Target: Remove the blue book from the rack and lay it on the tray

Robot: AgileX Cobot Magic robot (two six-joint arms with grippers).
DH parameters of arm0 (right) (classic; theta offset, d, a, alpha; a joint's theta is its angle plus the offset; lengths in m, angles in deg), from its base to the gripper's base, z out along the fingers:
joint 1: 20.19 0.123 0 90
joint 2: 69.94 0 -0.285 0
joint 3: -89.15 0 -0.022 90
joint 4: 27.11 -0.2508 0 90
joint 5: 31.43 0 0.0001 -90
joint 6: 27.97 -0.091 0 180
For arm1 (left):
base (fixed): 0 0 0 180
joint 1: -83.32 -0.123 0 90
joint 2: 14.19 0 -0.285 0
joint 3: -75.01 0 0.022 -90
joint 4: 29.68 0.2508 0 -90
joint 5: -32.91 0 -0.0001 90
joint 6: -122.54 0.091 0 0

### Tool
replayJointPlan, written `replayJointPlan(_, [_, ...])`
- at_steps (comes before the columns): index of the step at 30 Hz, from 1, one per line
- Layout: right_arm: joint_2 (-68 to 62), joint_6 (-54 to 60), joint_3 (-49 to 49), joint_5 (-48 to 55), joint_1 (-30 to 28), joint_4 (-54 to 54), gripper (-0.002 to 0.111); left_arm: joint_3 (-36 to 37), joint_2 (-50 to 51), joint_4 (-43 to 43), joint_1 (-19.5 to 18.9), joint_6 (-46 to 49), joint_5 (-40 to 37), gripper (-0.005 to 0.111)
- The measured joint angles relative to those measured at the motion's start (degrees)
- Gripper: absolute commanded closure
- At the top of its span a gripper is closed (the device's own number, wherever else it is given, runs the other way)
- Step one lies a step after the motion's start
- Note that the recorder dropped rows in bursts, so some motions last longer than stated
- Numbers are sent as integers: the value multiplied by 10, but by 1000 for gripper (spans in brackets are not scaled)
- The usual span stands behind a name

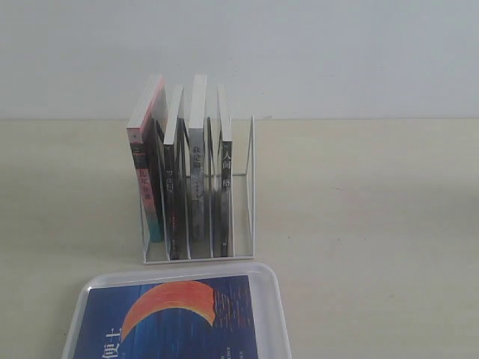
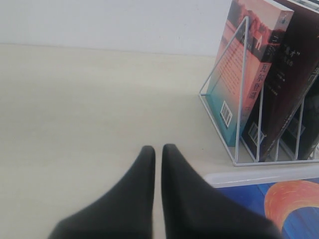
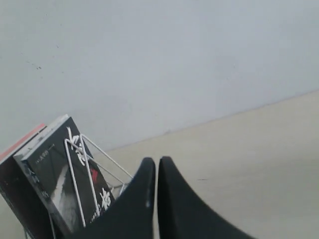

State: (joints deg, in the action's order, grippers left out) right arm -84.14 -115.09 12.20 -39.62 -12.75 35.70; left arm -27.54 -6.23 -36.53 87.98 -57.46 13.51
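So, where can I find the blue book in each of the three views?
Exterior view: the blue book lies flat in the tray, at the bottom, left of centre.
Left wrist view: the blue book shows in the lower right corner.
Right wrist view: not in it.
Shared landmark: the rack.

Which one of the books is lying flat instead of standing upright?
The deep blue paperback with the orange crescent, lying cover-up in the shallow white plastic tray. The other four stand upright in the white wire rack.
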Motion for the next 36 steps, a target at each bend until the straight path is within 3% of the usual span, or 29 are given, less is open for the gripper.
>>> replayJointPlan(18, [7,35,-3,-79,-4,-36,107,0,0,0,0,0,0,103])
replayJointPlan(23, [15,263,-3,-52,-4,-304,107,0,0,0,0,0,0,103])
replayJointPlan(27, [17,459,-3,26,-4,-512,107,0,0,0,0,0,0,103])
replayJointPlan(36, [42,726,-3,238,-4,-583,107,0,0,0,0,0,0,103])
